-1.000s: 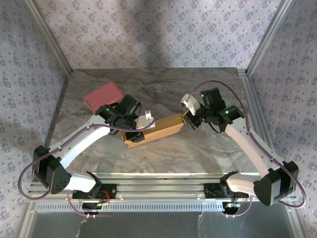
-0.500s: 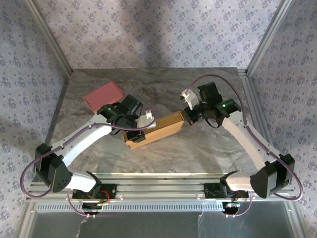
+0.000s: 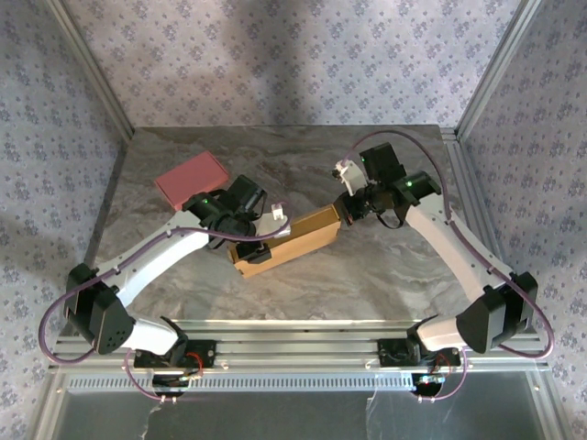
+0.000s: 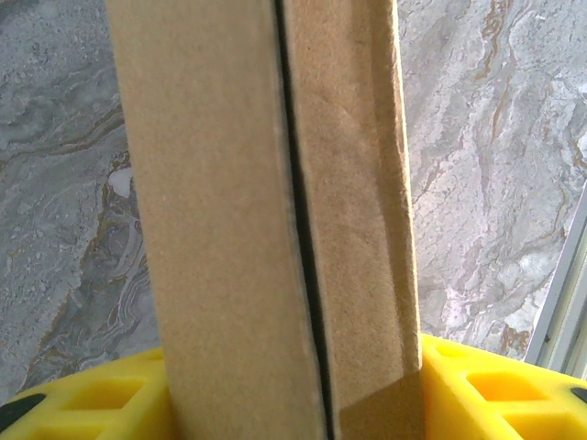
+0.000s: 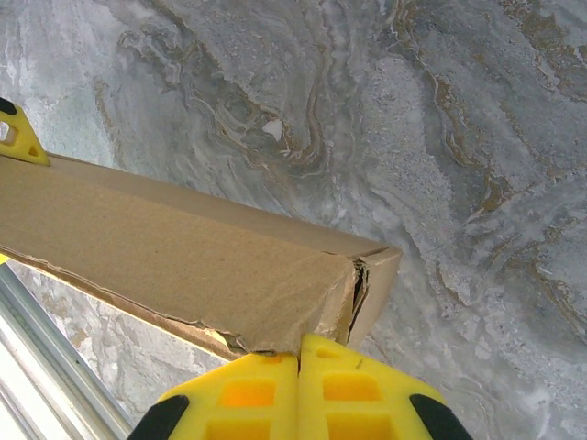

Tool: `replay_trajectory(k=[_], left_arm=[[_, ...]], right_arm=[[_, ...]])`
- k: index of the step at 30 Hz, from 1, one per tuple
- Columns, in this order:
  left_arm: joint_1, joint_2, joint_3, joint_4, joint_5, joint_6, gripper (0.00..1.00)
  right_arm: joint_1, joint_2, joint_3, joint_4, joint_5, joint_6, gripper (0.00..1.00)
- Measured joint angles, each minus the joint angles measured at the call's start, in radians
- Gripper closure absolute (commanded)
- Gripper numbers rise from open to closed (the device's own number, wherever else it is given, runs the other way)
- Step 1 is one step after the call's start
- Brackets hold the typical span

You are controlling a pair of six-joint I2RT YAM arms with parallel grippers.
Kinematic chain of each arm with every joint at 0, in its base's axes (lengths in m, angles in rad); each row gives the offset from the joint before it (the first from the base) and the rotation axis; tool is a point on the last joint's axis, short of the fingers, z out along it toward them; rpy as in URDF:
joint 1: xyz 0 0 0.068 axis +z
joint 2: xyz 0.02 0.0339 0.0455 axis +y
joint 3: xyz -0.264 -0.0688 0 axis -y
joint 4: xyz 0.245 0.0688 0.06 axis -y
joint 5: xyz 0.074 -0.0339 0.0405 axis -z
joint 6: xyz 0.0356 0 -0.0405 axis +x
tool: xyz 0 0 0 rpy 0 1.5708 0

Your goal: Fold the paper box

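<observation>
The paper box (image 3: 295, 236) is a long brown cardboard box, still open at the top, lying slantwise mid-table. My left gripper (image 3: 250, 250) is shut on its near-left end. In the left wrist view the box (image 4: 257, 202) stands between the yellow fingers (image 4: 491, 394), a dark seam running down its face. My right gripper (image 3: 344, 210) is at the box's far-right end. In the right wrist view its fingers (image 5: 248, 399) are pressed together, their tips against the crumpled, torn corner of the box (image 5: 174, 252).
A pink flat rectangle (image 3: 191, 176) lies at the back left, just behind my left wrist. The marbled table (image 3: 367, 275) is bare in front of the box. Aluminium rails (image 3: 293, 344) run along the near edge, and patterned walls enclose the other sides.
My right arm has swung its wrist a little toward the back and left, staying at the box's right end. The left arm and the box have hardly moved.
</observation>
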Motion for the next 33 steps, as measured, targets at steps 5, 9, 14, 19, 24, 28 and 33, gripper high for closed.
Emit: replay_trajectory(k=[5, 9, 14, 19, 24, 28, 33], left_arm=[[0.0, 0.0, 0.0, -0.001, 0.0, 0.0, 0.45], [-0.004, 0.001, 0.0, -0.001, 0.0, 0.0, 0.45], [-0.005, 0.005, 0.0, 0.0, 0.0, 0.0, 0.47], [-0.005, 0.005, 0.0, 0.003, -0.002, -0.004, 0.47], [-0.006, 0.005, -0.002, 0.019, -0.025, -0.024, 0.44], [-0.006, 0.004, -0.017, 0.059, -0.048, -0.049, 0.43], [-0.009, -0.004, -0.029, 0.079, -0.053, -0.071, 0.46]], right_arm=[[0.002, -0.01, -0.044, 0.034, 0.011, -0.001, 1.0], [0.004, -0.047, -0.139, 0.09, 0.018, -0.01, 1.0], [0.005, -0.124, -0.254, 0.198, 0.023, -0.035, 1.0], [0.006, -0.166, -0.322, 0.275, 0.023, -0.045, 1.0], [0.014, -0.234, -0.409, 0.354, 0.037, -0.046, 1.0], [0.029, -0.276, -0.463, 0.399, 0.06, -0.047, 1.0], [0.052, -0.311, -0.511, 0.441, 0.102, -0.058, 1.0]])
